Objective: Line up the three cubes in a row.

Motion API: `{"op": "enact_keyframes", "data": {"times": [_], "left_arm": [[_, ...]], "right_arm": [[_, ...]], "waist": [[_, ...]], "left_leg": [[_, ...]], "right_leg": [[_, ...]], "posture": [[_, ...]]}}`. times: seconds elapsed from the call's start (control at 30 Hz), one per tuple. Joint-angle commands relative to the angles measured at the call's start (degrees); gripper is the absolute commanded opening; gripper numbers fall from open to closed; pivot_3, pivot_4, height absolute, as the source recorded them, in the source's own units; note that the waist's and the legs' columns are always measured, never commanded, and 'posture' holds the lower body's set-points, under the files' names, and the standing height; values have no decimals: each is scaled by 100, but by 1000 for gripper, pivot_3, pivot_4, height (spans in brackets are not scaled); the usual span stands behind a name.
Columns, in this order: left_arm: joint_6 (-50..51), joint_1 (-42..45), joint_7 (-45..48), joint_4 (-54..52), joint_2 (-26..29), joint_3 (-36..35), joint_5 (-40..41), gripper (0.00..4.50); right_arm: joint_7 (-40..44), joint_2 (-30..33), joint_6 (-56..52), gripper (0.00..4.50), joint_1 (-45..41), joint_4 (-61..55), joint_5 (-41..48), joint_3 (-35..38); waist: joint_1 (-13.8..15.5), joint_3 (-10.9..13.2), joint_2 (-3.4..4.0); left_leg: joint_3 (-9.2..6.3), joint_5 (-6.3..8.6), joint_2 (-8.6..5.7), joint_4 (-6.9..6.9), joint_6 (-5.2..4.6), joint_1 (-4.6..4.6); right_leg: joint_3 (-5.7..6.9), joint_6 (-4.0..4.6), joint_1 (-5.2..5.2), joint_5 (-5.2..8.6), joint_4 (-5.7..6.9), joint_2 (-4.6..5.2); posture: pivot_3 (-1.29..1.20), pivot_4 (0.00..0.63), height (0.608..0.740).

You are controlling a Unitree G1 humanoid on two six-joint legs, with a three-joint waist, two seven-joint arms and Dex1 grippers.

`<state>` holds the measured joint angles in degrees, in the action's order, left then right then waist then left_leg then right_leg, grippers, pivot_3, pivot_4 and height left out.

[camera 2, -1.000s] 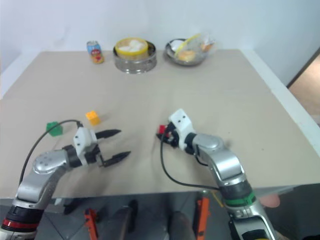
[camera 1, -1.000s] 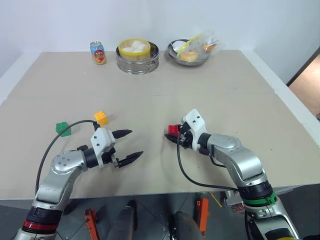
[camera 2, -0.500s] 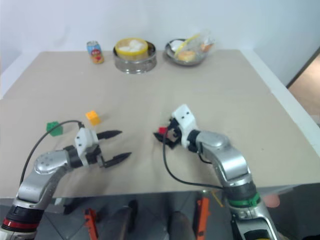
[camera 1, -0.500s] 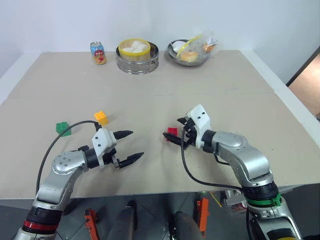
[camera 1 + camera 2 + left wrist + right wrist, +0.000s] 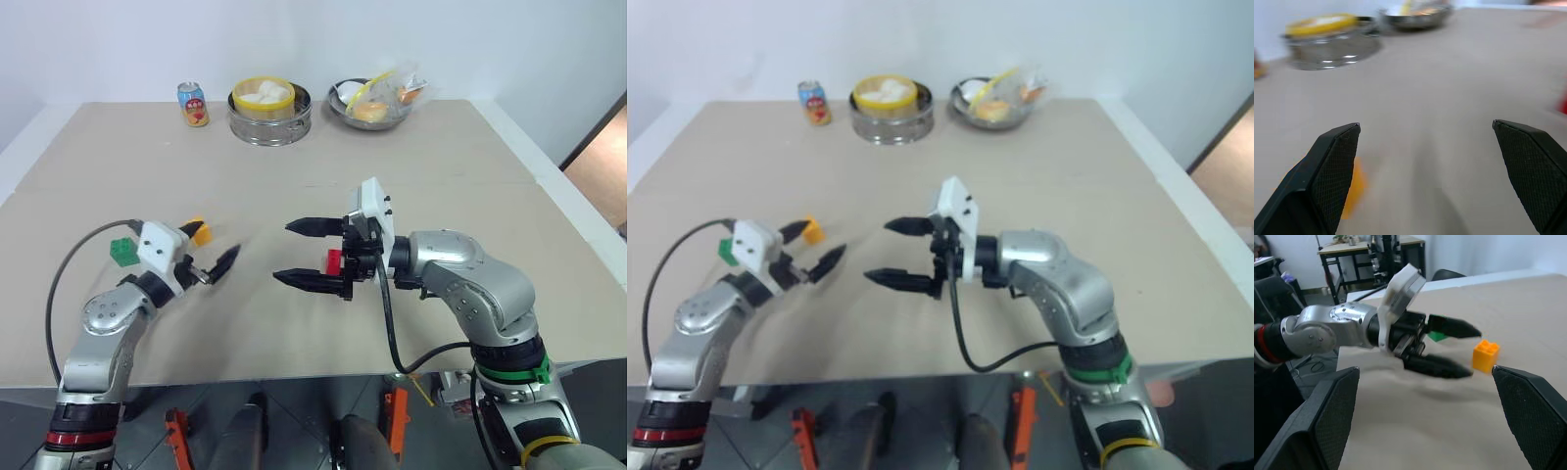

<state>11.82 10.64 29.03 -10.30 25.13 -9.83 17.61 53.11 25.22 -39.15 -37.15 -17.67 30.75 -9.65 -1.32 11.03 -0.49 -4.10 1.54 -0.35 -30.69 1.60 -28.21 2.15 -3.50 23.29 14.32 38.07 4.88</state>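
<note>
The red cube (image 5: pixel 334 260) lies on the table (image 5: pixel 441 176) near the middle. My right gripper (image 5: pixel 282 253) hovers above it, pointing left, open and holding nothing; the cube shows behind the roots of its fingers. The orange-yellow cube (image 5: pixel 203 231) sits left of centre, and the green cube (image 5: pixel 121 252) lies further left. My left gripper (image 5: pixel 217 245) is open right beside the orange-yellow cube, one finger partly in front of it. The right wrist view shows the left gripper (image 5: pixel 1469 350) open, with the orange-yellow cube (image 5: pixel 1485 355) just off its fingertips and the green cube (image 5: pixel 1437 336) behind it.
At the far edge stand a drink can (image 5: pixel 193 103), a metal steamer (image 5: pixel 269 110) with a yellow rim and white buns, and a metal bowl (image 5: pixel 370 106) of food. The table's front edge runs just below both arms.
My right gripper opened, let go of the red cube, rose and turned to point left. My left gripper swung left, close to the orange-yellow cube.
</note>
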Motion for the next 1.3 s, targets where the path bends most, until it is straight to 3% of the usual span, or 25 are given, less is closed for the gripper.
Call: {"op": "enact_keyframes", "data": {"times": [0.03,0.33,0.67,0.9,1.3], "left_arm": [[205,-95,-658,-425,-138,-273,-136,4500],[241,-181,-1644,-489,-493,-385,-539,4500],[347,-627,-2312,-851,-660,-1211,-446,4500],[787,-412,-2308,-269,-482,-1533,-188,4500],[978,90,-2453,636,-522,-1295,-306,4500]], "right_arm": [[131,-18,492,4493,-192,160,-219,-68],[180,-121,907,4493,-124,303,-501,-260],[205,-47,1015,4493,-27,281,-605,-306],[247,-65,982,4493,-56,300,-590,-319],[115,21,933,4493,9,169,-649,-269]], "waist": [[0,0,0],[1,-1,-1],[1,-1,-2],[1,-1,-2],[6,-3,-6]], "left_leg": [[3,0,2,-1,0,0],[9,0,3,-2,1,0],[12,1,12,2,2,0],[22,1,14,2,2,0],[31,1,12,2,2,0]], "right_leg": [[0,0,1,-1,0,0],[-4,-3,2,-12,0,-5],[-7,-2,5,-12,-2,-5],[1,-1,14,-12,-5,3],[11,-4,12,-12,-7,12]], "posture": [[0,150,740],[0,150,740],[0,150,740],[0,150,740],[0,150,740]]}}
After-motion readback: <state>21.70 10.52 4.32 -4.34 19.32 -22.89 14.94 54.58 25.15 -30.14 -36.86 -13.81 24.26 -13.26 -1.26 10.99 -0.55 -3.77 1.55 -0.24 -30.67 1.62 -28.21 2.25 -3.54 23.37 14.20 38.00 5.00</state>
